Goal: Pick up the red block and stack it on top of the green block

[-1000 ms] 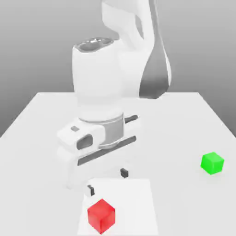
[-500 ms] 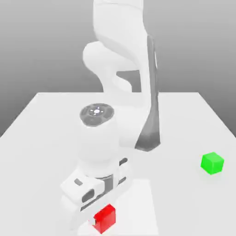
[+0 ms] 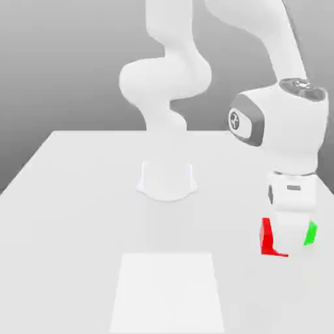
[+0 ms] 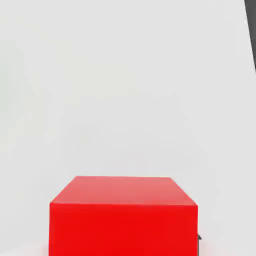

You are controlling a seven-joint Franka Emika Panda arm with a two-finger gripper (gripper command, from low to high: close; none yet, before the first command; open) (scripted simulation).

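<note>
In the exterior view my gripper (image 3: 289, 229) hangs low over the table (image 3: 78, 215) at that view's right. A strip of the red block (image 3: 266, 239) shows past one side of the hand, and a sliver of the green block (image 3: 311, 233) shows past the other. The hand covers the rest of both, so I cannot tell whether they touch. The hand view has the red block (image 4: 123, 215) close up, its top and one face showing, with a dark fingertip (image 4: 199, 238) against its edge. The gripper is shut on the red block.
The arm's round white base (image 3: 167, 180) stands at the middle back of the table. A paler square patch (image 3: 168, 290) marks the front middle. The table's right edge runs close behind the gripper.
The arm has swung from the front middle to the exterior view's right, taking the red block off the pale patch and over to the green block.
</note>
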